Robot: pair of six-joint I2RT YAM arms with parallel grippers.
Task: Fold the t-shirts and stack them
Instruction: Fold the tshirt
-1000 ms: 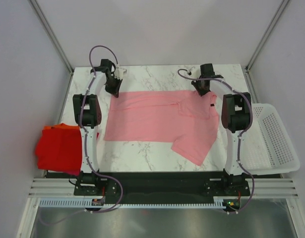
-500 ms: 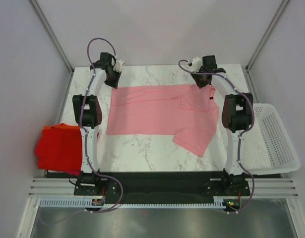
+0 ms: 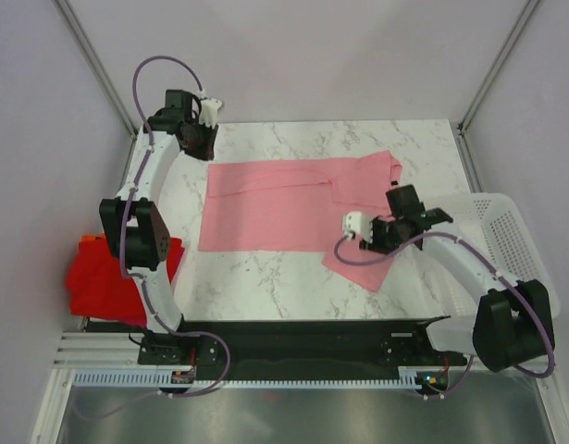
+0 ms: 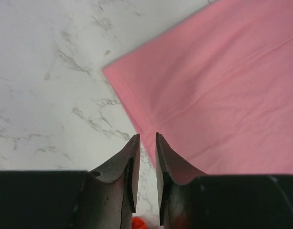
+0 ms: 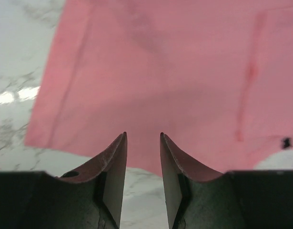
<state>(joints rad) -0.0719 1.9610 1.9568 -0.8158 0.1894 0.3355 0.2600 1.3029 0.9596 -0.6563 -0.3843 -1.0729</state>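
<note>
A light pink t-shirt [image 3: 284, 203] lies spread flat on the marble table, with one sleeve pointing to the near right. My left gripper [image 3: 199, 151] hovers just off the shirt's far-left corner. In the left wrist view that corner [image 4: 208, 95] shows above and left of the gripper [image 4: 146, 138], whose jaws are slightly apart and empty. My right gripper [image 3: 381, 236] hovers over the near-right sleeve. In the right wrist view it [image 5: 142, 136] is open and empty above the pink cloth [image 5: 160, 71]. Folded red [image 3: 104, 282] and orange [image 3: 92, 242] t-shirts lie stacked at the left edge.
A white perforated basket [image 3: 520, 268] stands off the table's right side, under the right arm's elbow. The marble table [image 3: 265, 277] shows in front of the shirt and along the far edge. Enclosure walls stand at the back and both sides.
Both grippers have let go of the shirt's far edge. The right arm has swung from the far right to the near-right sleeve. The left gripper has drawn back to the far-left corner.
</note>
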